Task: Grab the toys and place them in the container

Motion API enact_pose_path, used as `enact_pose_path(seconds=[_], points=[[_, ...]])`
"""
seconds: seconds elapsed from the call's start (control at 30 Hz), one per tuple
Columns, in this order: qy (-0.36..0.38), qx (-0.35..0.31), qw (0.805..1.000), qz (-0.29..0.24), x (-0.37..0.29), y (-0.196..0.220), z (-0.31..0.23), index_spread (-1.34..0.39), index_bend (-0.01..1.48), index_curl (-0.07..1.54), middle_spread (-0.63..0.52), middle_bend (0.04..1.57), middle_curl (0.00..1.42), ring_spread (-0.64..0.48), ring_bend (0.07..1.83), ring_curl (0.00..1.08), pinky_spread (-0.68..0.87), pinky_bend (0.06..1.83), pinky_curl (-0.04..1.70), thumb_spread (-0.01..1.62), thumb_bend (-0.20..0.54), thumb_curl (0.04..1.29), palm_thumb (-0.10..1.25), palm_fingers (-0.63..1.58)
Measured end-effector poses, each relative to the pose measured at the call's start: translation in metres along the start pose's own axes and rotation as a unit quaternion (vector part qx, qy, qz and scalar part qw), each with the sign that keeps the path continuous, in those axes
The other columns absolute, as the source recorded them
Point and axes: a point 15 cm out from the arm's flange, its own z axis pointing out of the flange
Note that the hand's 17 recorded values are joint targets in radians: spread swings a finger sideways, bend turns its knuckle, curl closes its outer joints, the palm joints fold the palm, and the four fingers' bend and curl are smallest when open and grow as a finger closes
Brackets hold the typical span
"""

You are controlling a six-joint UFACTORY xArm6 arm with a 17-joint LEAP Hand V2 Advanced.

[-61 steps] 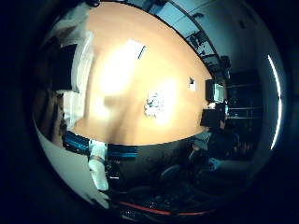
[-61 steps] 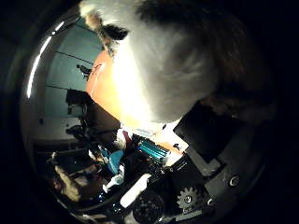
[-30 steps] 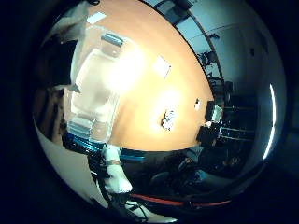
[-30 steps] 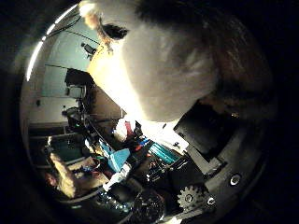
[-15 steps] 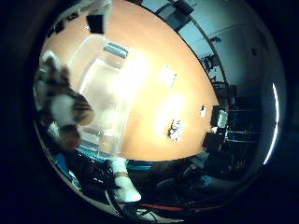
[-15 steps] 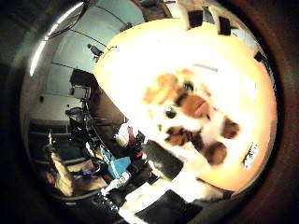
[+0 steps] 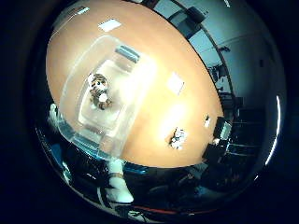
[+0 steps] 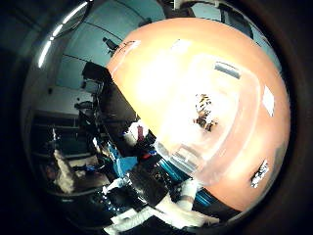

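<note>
A striped brown, white and black plush toy (image 7: 99, 92) lies on the floor of the clear plastic container (image 7: 122, 53), which stands on the orange table (image 7: 159, 116). A second small white and dark toy (image 7: 177, 138) lies on the table, apart from the container toward the table's edge. My hand is high above the container and holds nothing. Only white and black parts of my hand (image 8: 161, 215) show at the view's edge, and no fingers cross the view.
Flat white sheets (image 7: 175, 83) lie on the table beside the container. Dark chairs and equipment (image 8: 105, 105) stand along the table's edge, and blue gear (image 8: 122, 164) sits below the container's end.
The plush toy filled the thumb side view, close to the palm; it has left my hand and dropped into the container. The hand has moved over the container.
</note>
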Motion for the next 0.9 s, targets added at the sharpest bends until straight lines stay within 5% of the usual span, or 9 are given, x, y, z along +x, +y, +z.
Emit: enact_pose_path(seconds=[0.57, 0.9], points=[[0.092, -0.033, 0.987, 0.128, 0.215, 0.176, -0.051, -0.39, 0.15, 0.24, 0.05, 0.20, 0.33, 0.19, 0.35, 0.26, 0.43, 0.53, 0.33, 1.05, -0.026, 0.25, 0.28, 0.02], [0.113, -0.077, 0.959, 0.247, 0.359, 0.297, -0.012, -0.37, 0.16, 0.25, 0.07, 0.20, 0.32, 0.20, 0.31, 0.25, 0.43, 0.52, 0.31, 1.04, -0.025, 0.25, 0.27, 0.01]])
